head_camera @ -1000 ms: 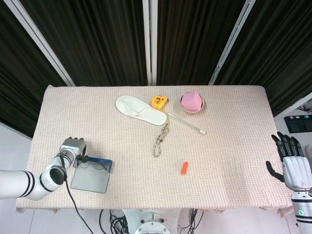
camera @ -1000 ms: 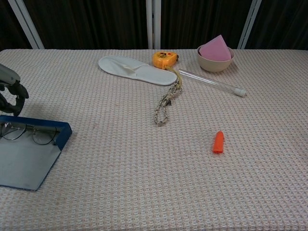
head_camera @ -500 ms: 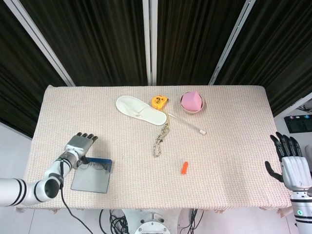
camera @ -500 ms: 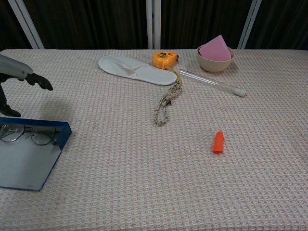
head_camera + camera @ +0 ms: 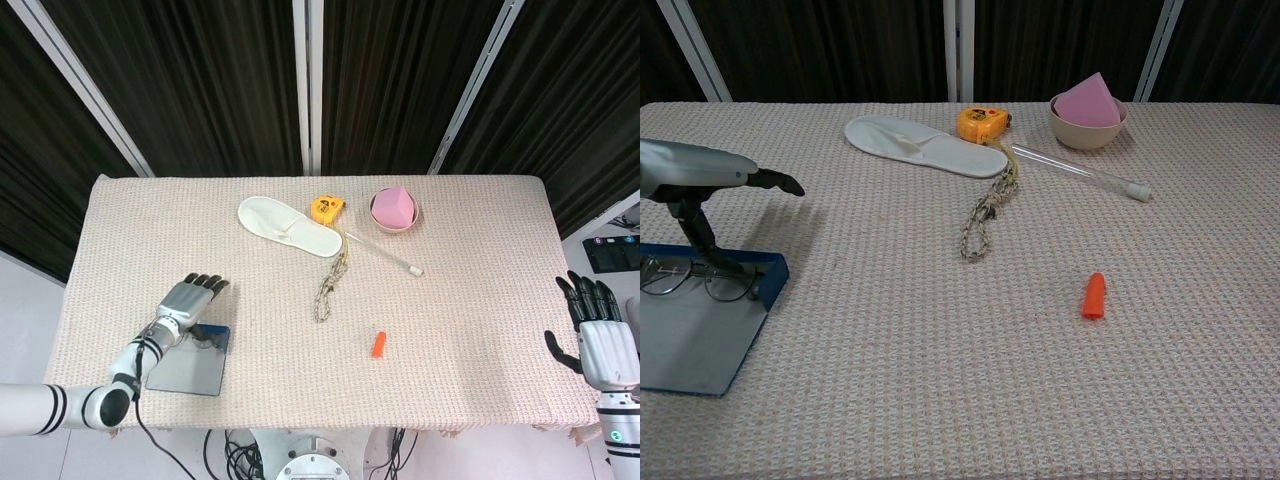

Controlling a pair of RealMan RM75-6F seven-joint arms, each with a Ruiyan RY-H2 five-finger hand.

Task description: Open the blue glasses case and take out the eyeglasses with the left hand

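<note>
The blue glasses case (image 5: 702, 345) lies open and flat near the table's front left corner, also visible in the head view as the case (image 5: 185, 370). The thin-framed eyeglasses (image 5: 682, 278) rest inside along its far edge. My left hand (image 5: 702, 171) hovers over that far edge with its fingers (image 5: 777, 183) stretched out flat and its thumb pointing down beside the glasses; it holds nothing. From the head view the left hand (image 5: 189, 301) covers part of the case. My right hand (image 5: 592, 328) hangs open off the table's right edge.
A white slipper (image 5: 288, 227), a yellow tape measure (image 5: 326, 208), a bowl with a pink cone (image 5: 394, 210) and a clear tube (image 5: 385, 252) lie at the back. A rope (image 5: 330, 280) and a small orange piece (image 5: 378, 344) sit mid-table.
My left hand has moved right, over the case's far edge, and its curled fingers have straightened out. The case, the glasses and the right hand stay put.
</note>
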